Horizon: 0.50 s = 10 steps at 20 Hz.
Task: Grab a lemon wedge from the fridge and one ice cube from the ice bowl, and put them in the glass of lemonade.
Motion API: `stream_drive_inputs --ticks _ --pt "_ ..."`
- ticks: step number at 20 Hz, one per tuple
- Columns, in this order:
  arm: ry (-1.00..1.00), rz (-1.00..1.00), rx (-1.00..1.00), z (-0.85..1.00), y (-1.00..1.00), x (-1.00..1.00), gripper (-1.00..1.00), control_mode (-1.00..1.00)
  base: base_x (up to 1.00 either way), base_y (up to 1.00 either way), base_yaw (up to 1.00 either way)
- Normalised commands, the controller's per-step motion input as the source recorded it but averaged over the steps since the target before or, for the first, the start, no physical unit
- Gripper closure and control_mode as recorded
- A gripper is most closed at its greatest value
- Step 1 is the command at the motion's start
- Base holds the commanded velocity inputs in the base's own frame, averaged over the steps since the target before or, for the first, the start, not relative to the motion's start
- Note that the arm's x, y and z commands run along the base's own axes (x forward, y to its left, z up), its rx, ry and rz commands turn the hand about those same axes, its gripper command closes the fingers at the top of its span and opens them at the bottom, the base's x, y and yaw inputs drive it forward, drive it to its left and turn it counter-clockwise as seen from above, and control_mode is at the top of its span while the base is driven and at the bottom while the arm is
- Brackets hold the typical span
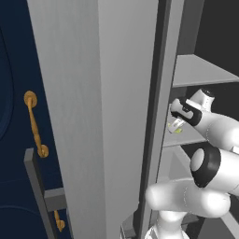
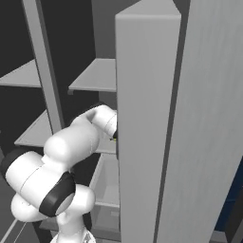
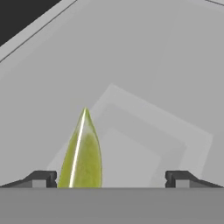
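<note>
Lay nearest the hand camera: lemon wedge (image 3: 83,153), pale yellow-green, standing on edge with its pointed tip up and a thin white line running down its length. Sat between the two dark fingertips (image 3: 43,178), much closer to the one on the view's left than to the other, apart from both as far as could be told. Stood wide open around it, gripper (image 3: 111,179), nothing clamped. Rested on a light grey shelf (image 3: 166,78) marked with faint nested square outlines, a dark gap showing at the view's upper left corner.

Seen from the left base camera: white arm (image 1: 210,163) with dark joints, reaching from the lower right into the open fridge (image 1: 93,93), hand tilted downward over a middle shelf. Showed there as a tiny yellow-green speck just under the gripper (image 1: 176,125), the lemon wedge (image 1: 178,130). Stood to the left, a navy cabinet (image 1: 14,70) with a gold handle (image 1: 35,123).

Seen from the right base camera: same arm bent up from the lower left, its wrist passing behind the edge of the tall light-grey fridge door (image 2: 147,118); hand itself hidden there. Ran back into the dark interior, several grey shelves (image 2: 97,76), with a drawer (image 2: 107,182) below them.
</note>
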Motion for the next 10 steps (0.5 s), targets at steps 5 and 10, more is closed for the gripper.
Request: stream_drive_inputs --ticks 5,10 --pt "0.01 0.0 0.0 0.0 0.0 0.0 1.0 -1.0 0.0 0.0 0.0" --pt "0.02 0.0 0.0 0.0 0.0 0.0 1.0 -1.0 0.0 0.0 0.0"
